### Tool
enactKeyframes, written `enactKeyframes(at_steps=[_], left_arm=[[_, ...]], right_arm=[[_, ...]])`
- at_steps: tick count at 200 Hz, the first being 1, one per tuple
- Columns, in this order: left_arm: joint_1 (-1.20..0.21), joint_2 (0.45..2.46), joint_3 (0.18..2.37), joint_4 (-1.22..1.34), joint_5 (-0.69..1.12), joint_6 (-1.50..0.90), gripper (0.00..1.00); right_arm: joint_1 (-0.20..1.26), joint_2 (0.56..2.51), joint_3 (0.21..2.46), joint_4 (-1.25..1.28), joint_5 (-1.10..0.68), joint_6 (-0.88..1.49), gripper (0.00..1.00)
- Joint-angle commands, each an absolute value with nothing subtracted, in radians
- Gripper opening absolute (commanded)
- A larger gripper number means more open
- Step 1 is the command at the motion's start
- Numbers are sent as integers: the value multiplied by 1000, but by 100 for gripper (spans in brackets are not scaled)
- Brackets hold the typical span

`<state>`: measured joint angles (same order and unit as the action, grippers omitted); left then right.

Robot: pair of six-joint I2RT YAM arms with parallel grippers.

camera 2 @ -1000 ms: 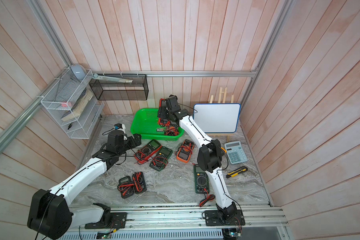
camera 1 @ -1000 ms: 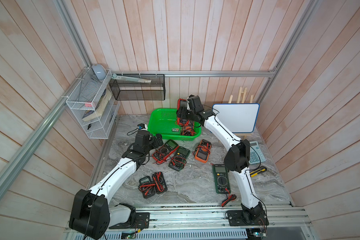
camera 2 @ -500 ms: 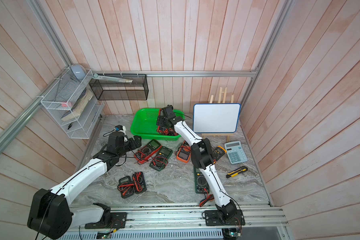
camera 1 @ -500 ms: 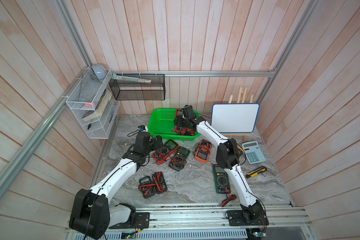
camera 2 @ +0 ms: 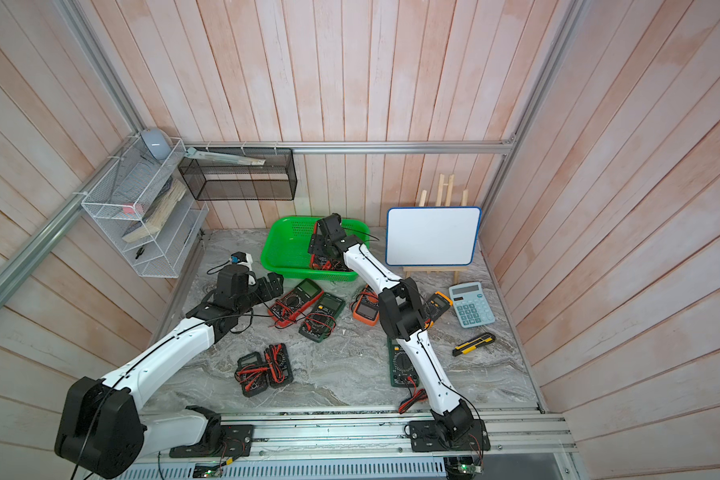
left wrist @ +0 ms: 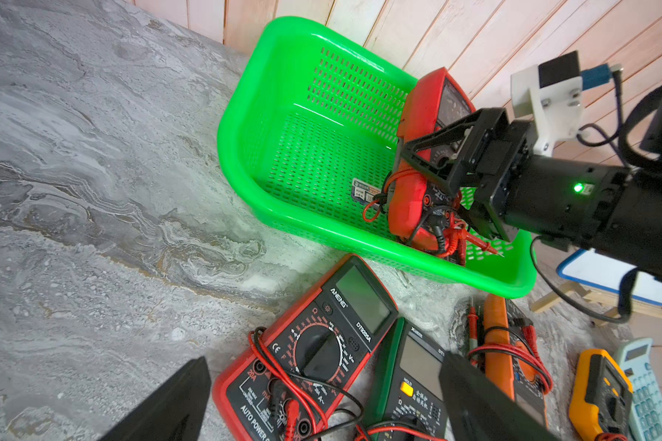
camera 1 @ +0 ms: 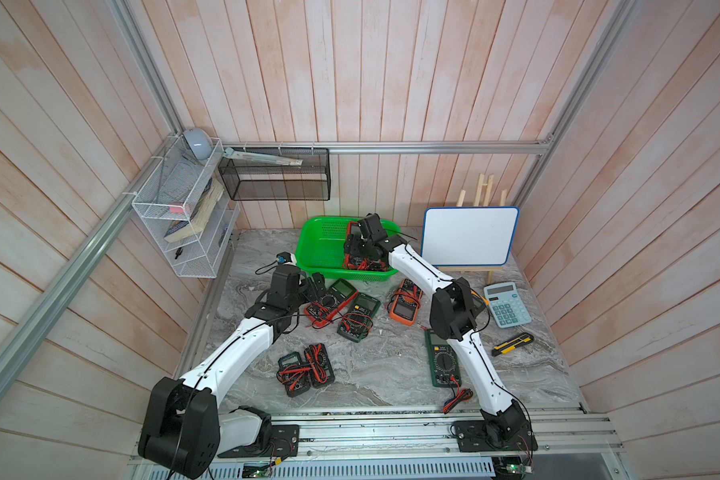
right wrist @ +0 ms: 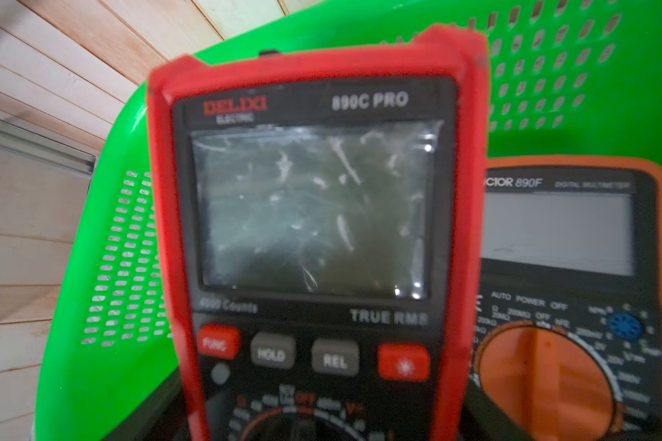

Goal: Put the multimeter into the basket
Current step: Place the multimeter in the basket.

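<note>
Left wrist: red multimeter (left wrist: pixel 413 110) is pinched by right gripper (left wrist: pixel 436 183) jaws and held tilted upright inside green basket (left wrist: pixel 245 126). Left gripper (left wrist: pixel 322 401) jaws are spread, nothing held.
Right wrist: orange multimeter (right wrist: pixel 558 236) is seen beside it in basket.
Both top views: left gripper is placed over surface (camera 1: pixel 371 374), near basket.

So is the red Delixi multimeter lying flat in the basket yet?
No, upright: the Delixi multimeter stands steeply inside the green basket, right pincer clamped on it.
</note>
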<state>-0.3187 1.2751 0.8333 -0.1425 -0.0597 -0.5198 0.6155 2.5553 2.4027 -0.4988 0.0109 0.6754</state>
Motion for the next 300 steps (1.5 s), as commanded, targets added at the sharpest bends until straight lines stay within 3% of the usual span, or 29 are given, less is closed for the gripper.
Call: enactKeyframes(at_steps=[1,28,72,99,155,175,300], left_arm=[[-315,1282,819,-136,-54,-520,100],[-314,1287,821,-135,-54,-519,100],[-314,1287,821,-135,-56,-517,100],[-314,1289,821,-135,-54,-517,100],[-314,1287,830,-141,-51,-517,100],[-314,1287,834,-146,-48,-515,100],[-298,1276,872,-158,-82,-485,100]], right_arm=[[621,2556,2396,-497,44,691,23],[617,2581,2405,-522,38,692,28],[615,2599,2406,-552,55,691,69],[615,2598,2407,-552,63,693,87],[614,2589,2408,-555,64,691,89],[615,2582,2407,-552,55,687,98],[618,2501,2383,-512,18,638,98]])
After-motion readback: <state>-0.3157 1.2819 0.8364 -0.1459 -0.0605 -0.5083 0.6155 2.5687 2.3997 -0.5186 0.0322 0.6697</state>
